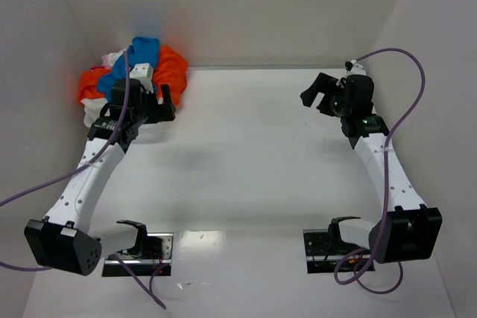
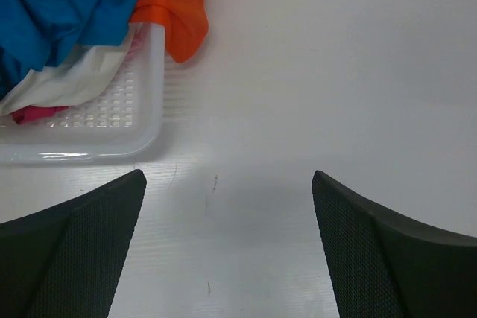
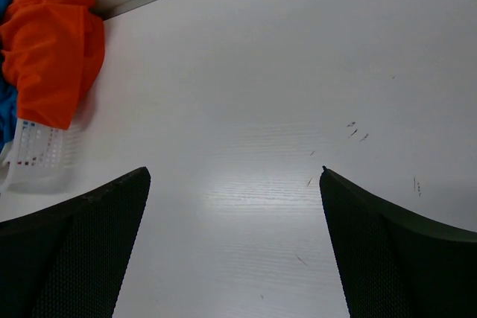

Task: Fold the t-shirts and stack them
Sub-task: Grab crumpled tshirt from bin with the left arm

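The t-shirts lie crumpled in a heap in a white plastic basket (image 2: 112, 133) in the far left corner. A bright blue shirt (image 1: 136, 57) lies on top, a bright orange one (image 1: 171, 71) spills over the basket's right side, and white cloth (image 2: 74, 80) with a bit of pink (image 2: 30, 115) lies under the blue shirt (image 2: 59, 5). My left gripper (image 1: 162, 103) hovers just right of the heap, open and empty (image 2: 229, 176), apart from the orange shirt (image 2: 179, 5). My right gripper (image 1: 317, 94) hangs open and empty at the far right (image 3: 235, 173); the orange shirt (image 3: 52, 50) shows far off to its left.
White walls close in the table at the back (image 1: 246, 13), left (image 1: 30, 109) and right (image 1: 447, 109). Purple cables (image 1: 406, 109) loop from both arms. The arm bases (image 1: 141, 247) sit at the near edge. The tabletop (image 1: 246, 154) is white with faint scuffs.
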`<action>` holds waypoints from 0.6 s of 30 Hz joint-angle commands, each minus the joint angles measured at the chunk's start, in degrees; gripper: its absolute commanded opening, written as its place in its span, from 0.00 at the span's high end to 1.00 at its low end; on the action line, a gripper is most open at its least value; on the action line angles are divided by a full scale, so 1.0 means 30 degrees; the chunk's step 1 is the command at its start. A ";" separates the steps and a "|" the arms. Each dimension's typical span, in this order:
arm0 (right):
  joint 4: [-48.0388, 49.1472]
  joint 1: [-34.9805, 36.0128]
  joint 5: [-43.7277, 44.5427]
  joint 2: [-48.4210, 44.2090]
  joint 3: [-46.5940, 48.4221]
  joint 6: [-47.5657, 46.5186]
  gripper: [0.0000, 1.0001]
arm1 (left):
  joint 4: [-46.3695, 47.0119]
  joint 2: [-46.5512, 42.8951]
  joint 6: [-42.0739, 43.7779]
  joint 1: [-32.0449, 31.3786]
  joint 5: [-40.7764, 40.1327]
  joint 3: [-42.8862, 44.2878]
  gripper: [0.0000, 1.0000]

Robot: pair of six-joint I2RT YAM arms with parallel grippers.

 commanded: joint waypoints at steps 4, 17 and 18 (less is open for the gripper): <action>0.1058 0.0090 -0.0684 0.0126 0.0626 0.0130 0.00 | 0.1705 -0.0703 0.0150 -0.0020 -0.0254 -0.0317 0.00; 0.0909 0.0090 -0.1798 0.0538 0.2738 0.0482 0.00 | 0.1821 0.3687 0.0267 0.2139 -0.7876 0.4280 0.00; 0.1144 0.0090 -0.1798 0.0536 0.2561 0.0658 0.00 | 0.2144 0.4154 0.0093 0.2612 -0.7233 0.4282 0.00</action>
